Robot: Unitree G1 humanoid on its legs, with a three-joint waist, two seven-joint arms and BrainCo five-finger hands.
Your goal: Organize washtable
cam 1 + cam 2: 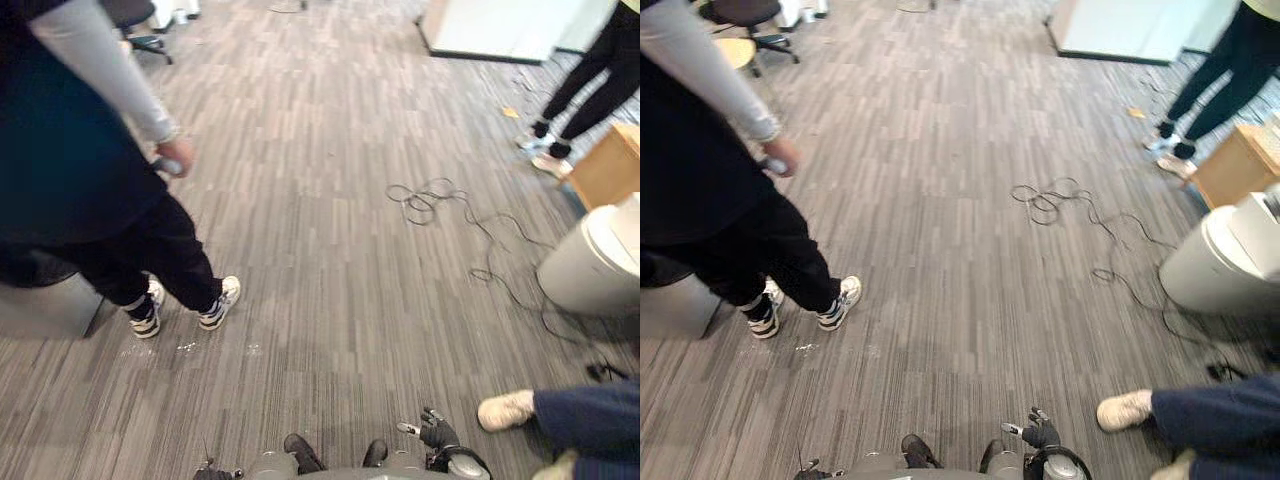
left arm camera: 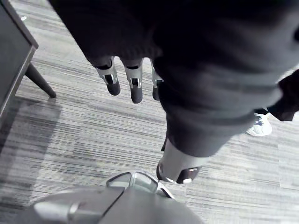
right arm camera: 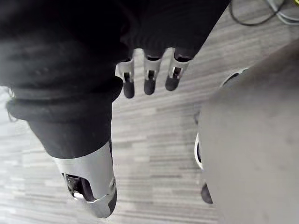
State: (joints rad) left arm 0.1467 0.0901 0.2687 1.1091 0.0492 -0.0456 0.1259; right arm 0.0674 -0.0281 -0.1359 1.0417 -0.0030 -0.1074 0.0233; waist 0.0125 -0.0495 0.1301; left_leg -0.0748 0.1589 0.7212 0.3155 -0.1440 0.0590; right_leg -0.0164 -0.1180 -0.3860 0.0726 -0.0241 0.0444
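Grey wood-pattern floor [image 1: 320, 250] lies in front of me. My left hand [image 2: 135, 88] hangs at my side above the floor, fingers straight and relaxed, with nothing in it. My right hand [image 3: 149, 80] hangs the same way on the other side, thumb [image 3: 91, 182] apart, holding nothing. From the head, the right hand [image 1: 435, 432] is at the bottom edge.
A person in dark clothes [image 1: 90, 190] stands close at the left, beside a grey cabinet [image 1: 45, 305]. A white bin [image 1: 595, 265] and a wooden box [image 1: 610, 165] stand at the right. Another person's shoe [image 1: 505, 408] is near my right hand; a third person's legs [image 1: 590, 80] are far right.
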